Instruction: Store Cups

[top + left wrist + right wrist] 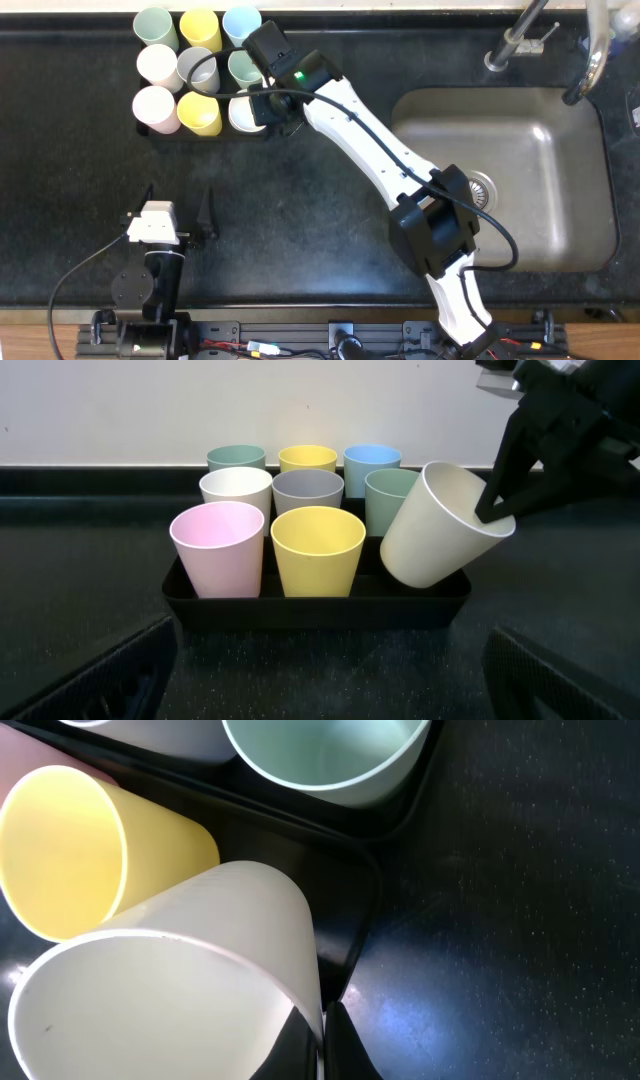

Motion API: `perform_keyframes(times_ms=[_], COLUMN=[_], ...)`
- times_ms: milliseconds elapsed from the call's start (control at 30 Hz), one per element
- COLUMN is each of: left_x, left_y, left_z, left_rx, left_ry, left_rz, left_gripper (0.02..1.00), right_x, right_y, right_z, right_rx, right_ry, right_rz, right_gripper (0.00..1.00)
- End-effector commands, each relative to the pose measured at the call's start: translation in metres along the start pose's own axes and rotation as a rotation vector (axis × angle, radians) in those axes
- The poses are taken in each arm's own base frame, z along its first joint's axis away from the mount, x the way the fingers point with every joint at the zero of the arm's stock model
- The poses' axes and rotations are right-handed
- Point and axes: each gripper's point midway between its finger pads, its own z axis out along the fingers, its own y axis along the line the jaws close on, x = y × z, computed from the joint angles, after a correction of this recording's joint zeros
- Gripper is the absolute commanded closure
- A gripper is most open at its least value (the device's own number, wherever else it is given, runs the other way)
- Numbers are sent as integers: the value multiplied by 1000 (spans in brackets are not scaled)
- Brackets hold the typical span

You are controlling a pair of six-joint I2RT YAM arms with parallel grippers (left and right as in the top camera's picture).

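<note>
Nearest the front edge of the bench, the left gripper (180,190) is held high with its fingers spread wide and holding nothing, well apart from the tray.

Farther in, toward the bench's back-left corner, the black tray (320,608) carries a 3-by-3 set of cups. 8 stand upright: a pink cup (218,550) and a yellow cup (318,555) in the front row, with 3 more in each of the 2 rows behind.

The 9th, a cream cup (440,525), is at the tray's front corner on the sink side. It is tilted, mouth leaning out toward the sink (540,150), with its base apparently down inside the tray wall. The right gripper (492,505) has its fingers clenched on the rim.

By my reading the task is nearly done: what remains is to stand this cup up, let go and draw clear.

Room is tight inward, as the yellow cup and a green cup (385,495) are just beside the slot. Open bench lies between tray and sink, so backing off that way looks safest.
</note>
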Motion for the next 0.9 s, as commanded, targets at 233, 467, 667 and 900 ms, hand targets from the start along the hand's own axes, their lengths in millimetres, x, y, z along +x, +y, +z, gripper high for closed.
perform_keyframes(times_ms=[233,467,667,900], left_x=[-1,-1,-1,-1], left_y=[-5,-5,-5,-5], left_z=[0,0,0,0], left_rx=[23,24,24,23], left_ry=[-5,-5,-5,-5], left_rz=[16,16,16,16], left_gripper=[18,18,18,18], right_x=[2,4,0,-31], right_y=[-8,-7,-1,8], right_z=[16,22,20,-40], right_rx=[49,48,21,-40], right_ry=[6,13,-1,-135], right_rz=[11,8,-2,-43], right_gripper=[958,956,689,448])
